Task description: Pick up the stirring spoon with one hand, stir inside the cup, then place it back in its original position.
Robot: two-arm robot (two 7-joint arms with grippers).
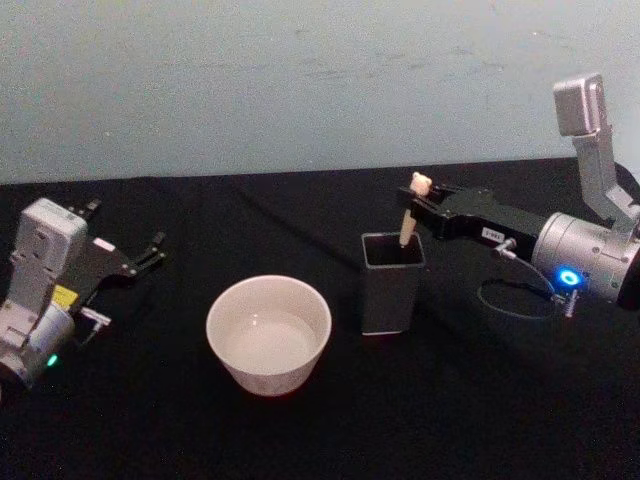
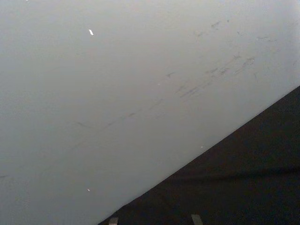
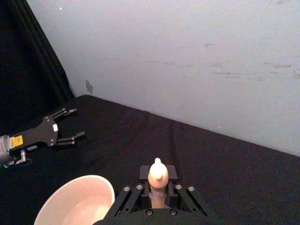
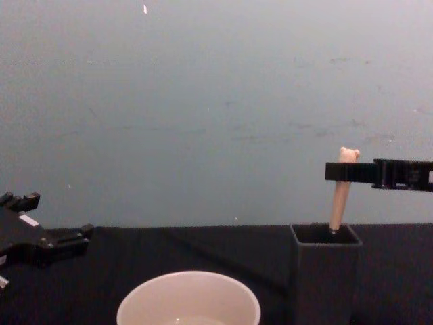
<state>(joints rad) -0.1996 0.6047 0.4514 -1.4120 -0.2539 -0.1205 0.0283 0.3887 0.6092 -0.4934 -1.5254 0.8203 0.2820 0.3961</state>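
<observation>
One arm working: my right gripper (image 1: 412, 212) has its jaws clamped on the stirring spoon (image 1: 408, 222) handle just under the bear head, spoon tip at the mouth of the dark holder (image 1: 392, 283) right of the cup (image 1: 268, 333). Lower straight down into the holder, then let go. Left gripper (image 1: 150, 255) parked, jaws spread, above the worktop (image 1: 480, 400).

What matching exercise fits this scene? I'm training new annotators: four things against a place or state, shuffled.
Things:
1. spoon
2. cup
3. left gripper
4. right gripper

States:
A. open, apart from everything, at the table's left
B. with its tip at the mouth of the dark holder
C. closed on the spoon's handle, below the bear head
D. on the table, left of the holder

Pairs: 1-B, 2-D, 3-A, 4-C
</observation>
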